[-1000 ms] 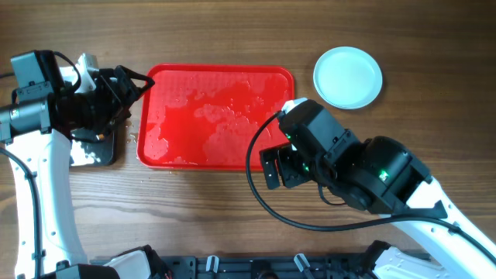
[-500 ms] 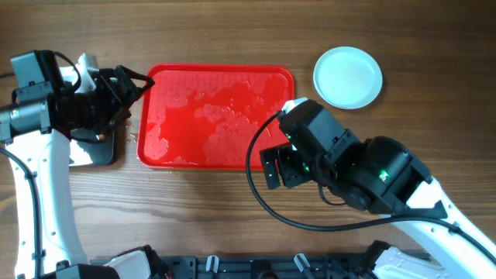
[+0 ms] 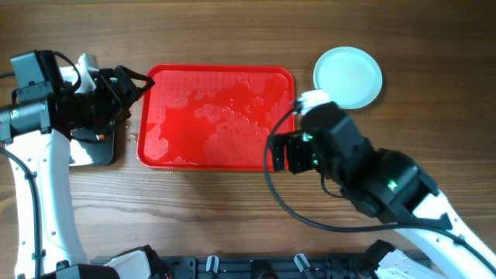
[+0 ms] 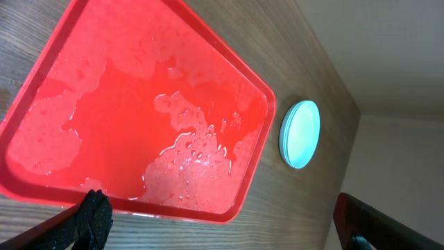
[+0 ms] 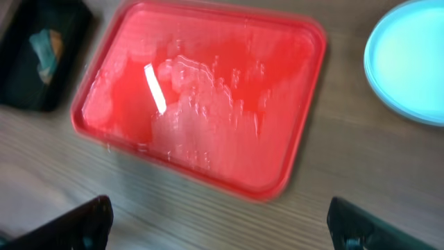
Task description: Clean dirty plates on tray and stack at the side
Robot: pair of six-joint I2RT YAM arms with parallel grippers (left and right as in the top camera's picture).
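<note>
Red and wet, the tray (image 3: 209, 116) lay bare of plates from above. The plates (image 3: 348, 76) sat stacked on the table (image 3: 232, 31) near its upper right corner, off it and not touching. Within the last second the right arm (image 3: 341, 155) had swung right and up, away from the tray's lower edge and toward the stack, which had not shifted. The left gripper (image 3: 138, 82) had stayed at the tray's left rim, above the black tray (image 3: 97, 151), with its fingers spread and empty.

From the left wrist, the tray showed only a film of water. The plates sat nearly edge-on beyond its corner, one upon another, and I could not count them. That gripper's fingers stood wide apart.

From the right wrist, blurred, the right gripper (image 5: 218, 208) was released, with nothing between its fingers. The tray lay below it and the plates at upper right, with no orange smear that I could make out. Something small lay in the black tray, but I could not tell what.

By my reading, cleaning and stacking were done or nearly so, and the arm's move looked like a withdrawal.
</note>
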